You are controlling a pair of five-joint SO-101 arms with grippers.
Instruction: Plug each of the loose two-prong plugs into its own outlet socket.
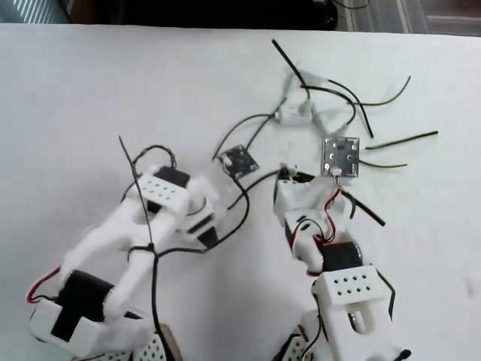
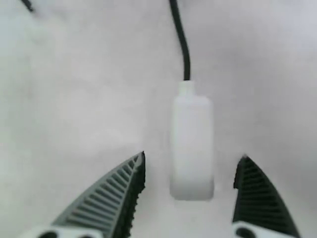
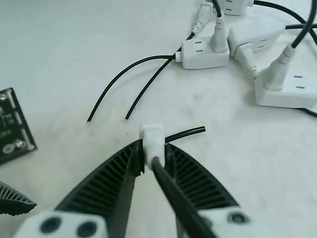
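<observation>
I see left gripper [image 2: 192, 158] spread around a white socket [image 2: 192, 141] on the table [image 2: 74, 74], right gripper [image 3: 153, 148] clamped on a plug [image 3: 151, 135]

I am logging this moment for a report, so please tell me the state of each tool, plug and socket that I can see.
Left tool: open around the loose socket.
Loose socket: lying flat, not gripped.
Right tool: shut on the held plug.
Held plug: not in a socket.
Near socket: one plug in, one slot pair free.
Far socket: one plug in, one slot pair free.
</observation>
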